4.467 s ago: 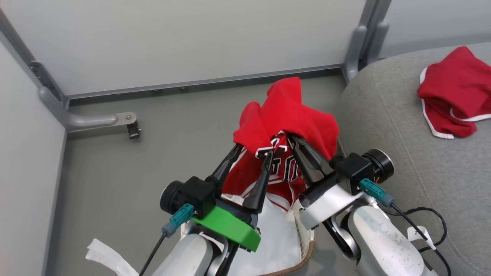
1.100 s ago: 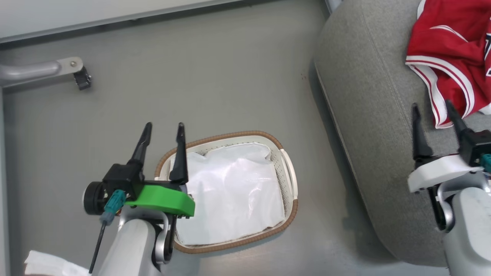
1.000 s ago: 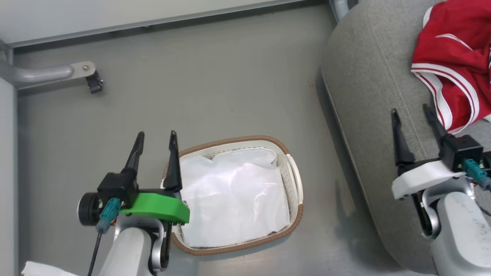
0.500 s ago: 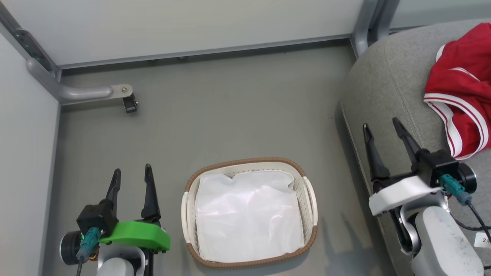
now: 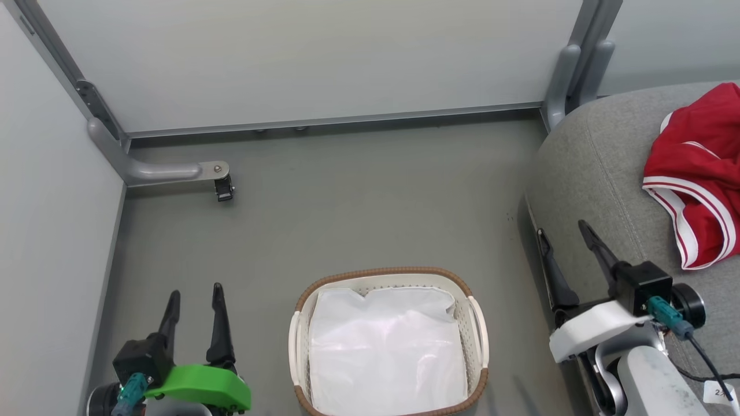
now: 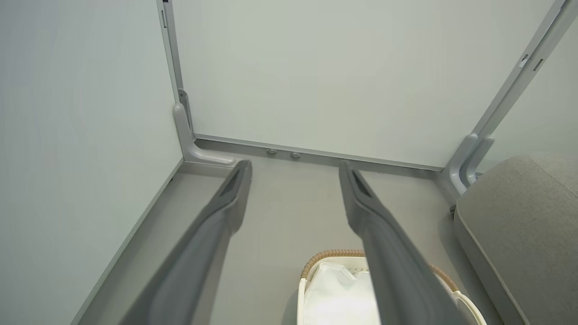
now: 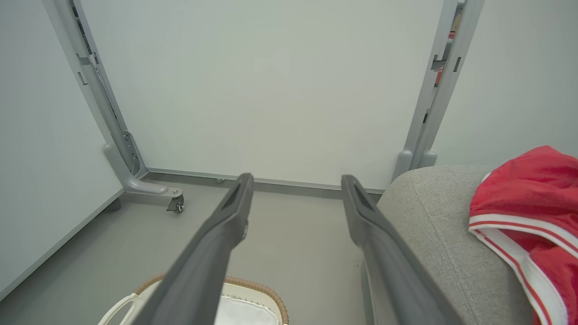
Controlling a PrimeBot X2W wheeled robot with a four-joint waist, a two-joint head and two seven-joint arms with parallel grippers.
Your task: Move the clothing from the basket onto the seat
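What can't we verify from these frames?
Head and right wrist views: the clothing runs off the right edge, so garment count and lettering cannot be told.
Head view: the basket has its near end cut off by the bottom edge, and its white liner hides anything beneath.
Head view: the white tag at the lower right is too small to read.

My right gripper [image 7: 296, 180] points toward twelve o'clock, its two dark fingers [image 7: 216, 243] spread wide with nothing between them, above the grey floor [image 7: 293, 253]. The seat [image 7: 429, 234] sits at four o'clock, and the clothing [image 7: 528, 203] lies bunched on it at three o'clock, striped trim showing. At seven o'clock the basket [image 7: 266, 290] shows its brown rim, with a white liner [image 7: 244, 316] inside. A caster [image 7: 176, 205] stands at nine o'clock
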